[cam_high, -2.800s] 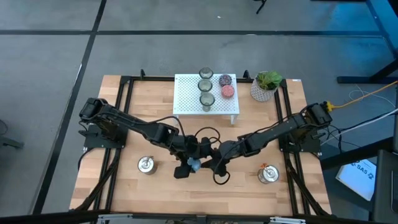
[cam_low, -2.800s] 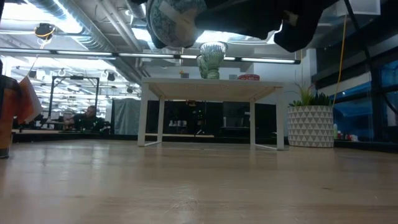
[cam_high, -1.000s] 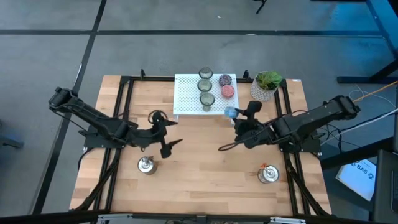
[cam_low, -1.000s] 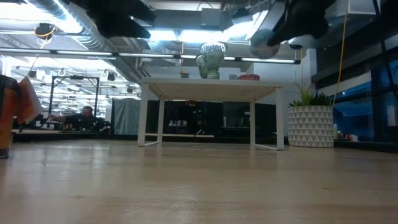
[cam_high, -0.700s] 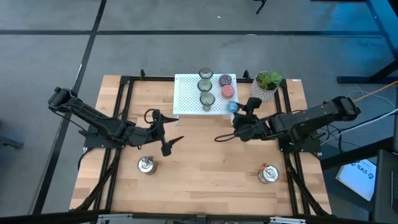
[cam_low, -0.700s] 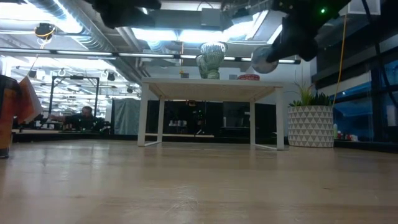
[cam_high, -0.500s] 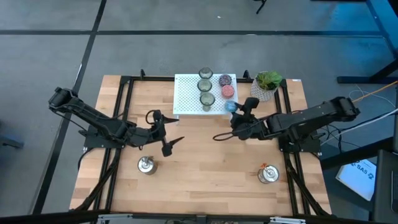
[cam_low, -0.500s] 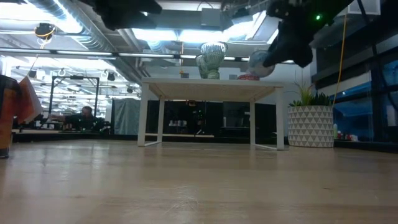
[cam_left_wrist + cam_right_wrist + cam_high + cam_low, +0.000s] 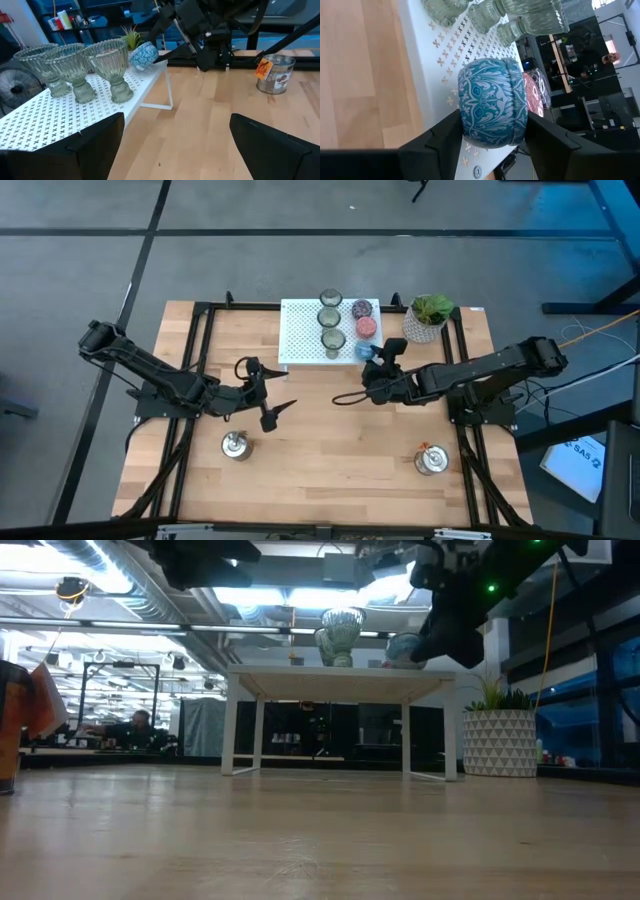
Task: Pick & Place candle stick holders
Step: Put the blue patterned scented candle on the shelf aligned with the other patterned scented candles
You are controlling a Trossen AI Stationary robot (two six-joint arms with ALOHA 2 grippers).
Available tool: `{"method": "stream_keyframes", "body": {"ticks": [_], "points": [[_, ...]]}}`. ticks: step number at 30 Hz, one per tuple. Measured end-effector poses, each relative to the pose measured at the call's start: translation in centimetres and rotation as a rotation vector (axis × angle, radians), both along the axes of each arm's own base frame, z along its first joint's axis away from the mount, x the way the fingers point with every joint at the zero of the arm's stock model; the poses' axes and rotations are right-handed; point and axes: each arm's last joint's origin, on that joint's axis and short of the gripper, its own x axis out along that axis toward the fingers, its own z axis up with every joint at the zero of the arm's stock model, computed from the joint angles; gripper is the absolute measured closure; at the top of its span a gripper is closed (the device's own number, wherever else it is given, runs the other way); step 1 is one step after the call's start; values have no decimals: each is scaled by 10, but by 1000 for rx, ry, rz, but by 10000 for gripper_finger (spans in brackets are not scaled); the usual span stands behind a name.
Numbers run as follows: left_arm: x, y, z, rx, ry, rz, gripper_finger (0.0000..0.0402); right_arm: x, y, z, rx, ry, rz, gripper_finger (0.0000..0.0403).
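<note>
Blue holder (image 9: pixel 492 102) with pale floral scrollwork; olive-clear ribbed glass holders (image 9: pixel 75 70); pink holder (image 9: pixel 366 326); purple holder (image 9: pixel 362 308); shiny silver holders (image 9: pixel 236 444). White rack (image 9: pixel 305 340) with cross-shaped perforations. White pot (image 9: pixel 499 743) in triangle pattern, green plant (image 9: pixel 432 307). Light wood table (image 9: pixel 330 450).

Both arms are matte black, built of slim jointed links with black cables looping beside them. Each hand (image 9: pixel 175 145) ends in two flat, dark, angular fingers (image 9: pixel 555 145); a small green light glows on one arm.
</note>
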Motion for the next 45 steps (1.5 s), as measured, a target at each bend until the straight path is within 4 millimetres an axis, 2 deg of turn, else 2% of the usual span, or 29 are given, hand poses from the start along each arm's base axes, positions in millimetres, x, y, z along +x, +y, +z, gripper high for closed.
{"method": "stream_keyframes", "body": {"ticks": [7, 13, 17, 30, 34, 39, 45], "points": [[0, 0, 0, -11, -5, 2, 41, 1, 1, -2, 56, 3, 33, 181], [0, 0, 0, -14, -6, 3, 41, 1, 1, -2, 121, -83, -14, 139], [0, 0, 0, -26, -11, 6, 41, 1, 1, -2, 134, -117, -39, 125], [0, 0, 0, -26, -11, 5, 41, 0, -5, -3, 176, -176, -108, 123], [0, 0, 0, -26, -11, 5, 41, -3, -5, -3, 250, -190, -116, 123], [0, 0, 0, -26, -11, 6, 41, -2, -2, 6, 357, -222, -78, 123], [0, 0, 0, -27, -11, 6, 41, 4, 9, 22, 372, -285, -26, 125]]}}
